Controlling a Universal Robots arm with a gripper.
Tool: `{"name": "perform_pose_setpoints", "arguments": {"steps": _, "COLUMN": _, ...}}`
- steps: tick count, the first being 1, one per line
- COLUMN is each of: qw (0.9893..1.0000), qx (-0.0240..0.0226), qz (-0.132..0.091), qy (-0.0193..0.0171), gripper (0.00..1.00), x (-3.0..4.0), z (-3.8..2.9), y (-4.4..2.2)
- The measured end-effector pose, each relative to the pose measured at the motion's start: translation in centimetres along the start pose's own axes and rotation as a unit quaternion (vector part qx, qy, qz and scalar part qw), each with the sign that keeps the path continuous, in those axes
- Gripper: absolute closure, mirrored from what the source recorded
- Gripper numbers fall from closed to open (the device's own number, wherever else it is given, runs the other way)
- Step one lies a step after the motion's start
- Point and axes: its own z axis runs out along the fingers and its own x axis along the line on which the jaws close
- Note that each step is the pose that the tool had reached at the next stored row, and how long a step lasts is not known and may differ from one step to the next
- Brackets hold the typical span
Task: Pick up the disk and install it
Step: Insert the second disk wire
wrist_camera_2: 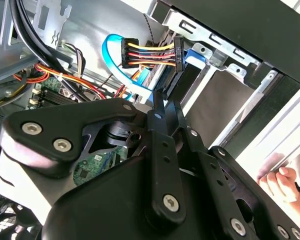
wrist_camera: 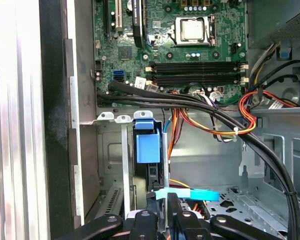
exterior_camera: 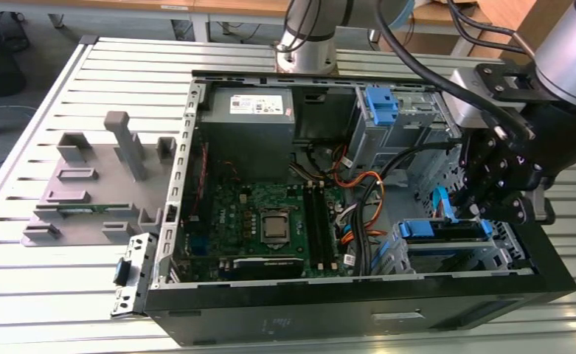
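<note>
On the slatted desk (exterior_camera: 32, 295) the open computer case (exterior_camera: 268, 317) lies flat. I see my pincer (exterior_camera: 479, 210) slightly open over the disk (exterior_camera: 445, 230), seated in its bay; installation looks nearly complete.

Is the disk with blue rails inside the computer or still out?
Inside: the black disk with blue rails sits in the drive cage of the open black computer case, under the black gripper.

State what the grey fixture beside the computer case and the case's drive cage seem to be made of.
Grey fixture: likely plastic, matte, uniform grey with blocky moulded shapes. Drive cage: apparently bare sheet metal, dull silver, folded edges and punched holes, with blue plastic-looking rails.
</note>
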Motion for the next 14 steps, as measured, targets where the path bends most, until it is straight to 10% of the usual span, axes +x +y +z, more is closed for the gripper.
{"name": "perform_pose_setpoints", "arguments": {"steps": 6, "qw": 0.9993, "qx": -0.0007, "qz": -0.037, "qy": -0.0008, "gripper": 0.76, "x": 0.00, "z": 0.05, "y": -0.09}}
{"name": "perform_pose_setpoints", "arguments": {"steps": 14, "qw": 0.9958, "qx": -0.0017, "qz": -0.092, "qy": -0.0020, "gripper": 0.76, "x": -0.01, "z": 0.17, "y": -0.21}}
